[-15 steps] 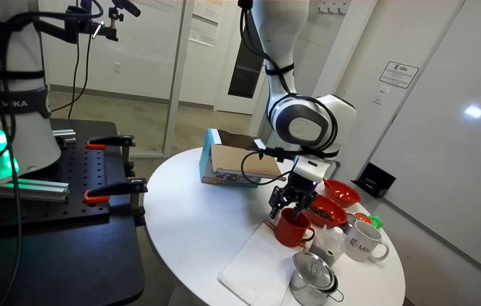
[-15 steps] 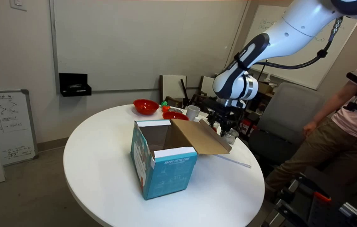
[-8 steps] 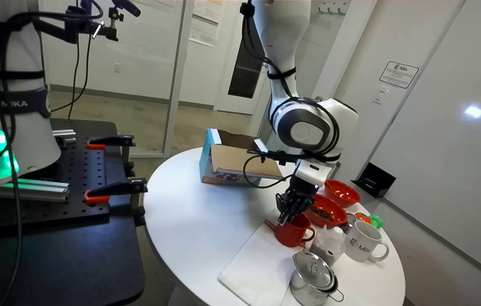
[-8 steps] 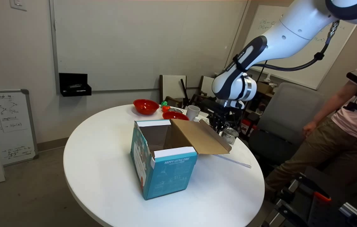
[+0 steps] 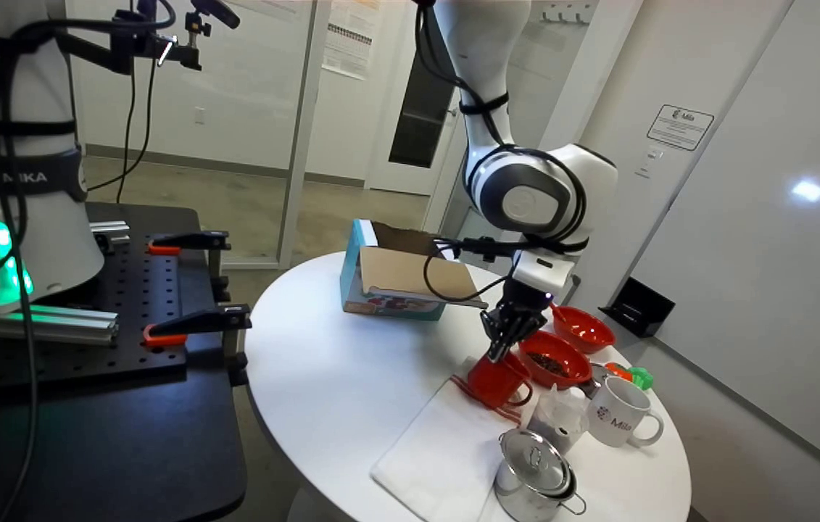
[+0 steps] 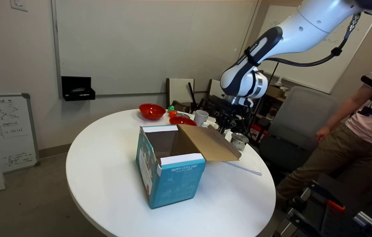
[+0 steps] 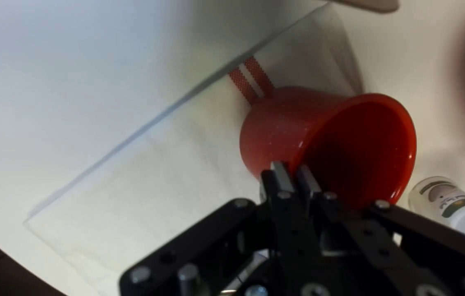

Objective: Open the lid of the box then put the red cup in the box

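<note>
One red cup, clamped at its rim

The cup is over the white cloth, close to a pair of red stripes, and it leans rather than standing straight; I cannot tell whether its base touches the fabric. I have the gripper clamped on the cup's wall at the rim, one fingertip inside the mouth, the other outside. In an exterior view, the cup's handle is on the side nearer the white mug.

Just beyond the cup I see a red bowl with dark bits in it, and another red bowl behind that. My wrist view shows a clear container with a label, beside the cup's mouth. A metal pot stands beside the cloth.

Well apart from the cup, the box stands on the round white table. Its lid is folded outward toward the cup's side, brown face up, the top uncovered. From that exterior view the cup is hidden from me.
</note>
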